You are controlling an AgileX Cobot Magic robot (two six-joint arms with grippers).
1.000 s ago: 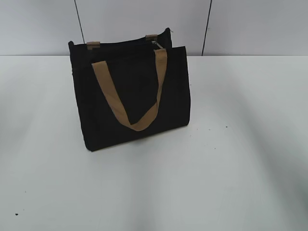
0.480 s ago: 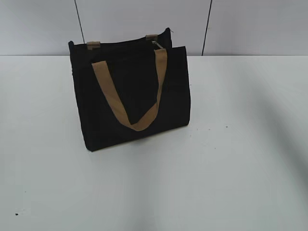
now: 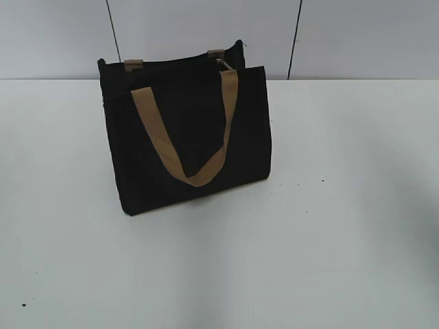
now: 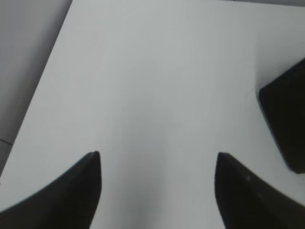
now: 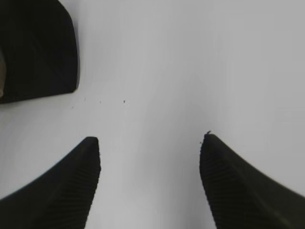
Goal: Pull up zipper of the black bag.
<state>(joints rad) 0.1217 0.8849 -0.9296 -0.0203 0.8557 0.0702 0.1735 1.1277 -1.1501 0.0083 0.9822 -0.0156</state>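
Black fabric fills only the right edge of the left wrist view, where a corner of the black bag (image 4: 286,129) shows beyond the left gripper (image 4: 157,160). That gripper hangs over the bare white table (image 4: 143,86) with its jaws spread wide and nothing between them.

In the exterior view neither arm is visible. The black bag (image 3: 185,137) stands upright on the table (image 3: 329,240), left of centre and toward the far side, near the grey wall (image 3: 343,34). One tan handle (image 3: 185,137) droops down its near face; the ends of the other strap (image 3: 134,64) peek over the far rim. The zipper (image 3: 221,62) appears as a small silvery glint at the right end of the top edge, too small to read which way the tab lies.

The right gripper (image 5: 150,143) is likewise wide open and empty above the table, the bag's corner (image 5: 38,47) at the upper left of its view.

Risks, as I judge them: the bag is soft and unbraced, so a one-handed pull on the slider would probably drag or tip it rather than run the zip. The tab is tiny and sits just beside a strap end, so the fingers could close on webbing or fabric instead.

Against the earlier exterior frames nothing has changed: bag, handle and slider lie exactly as they did.
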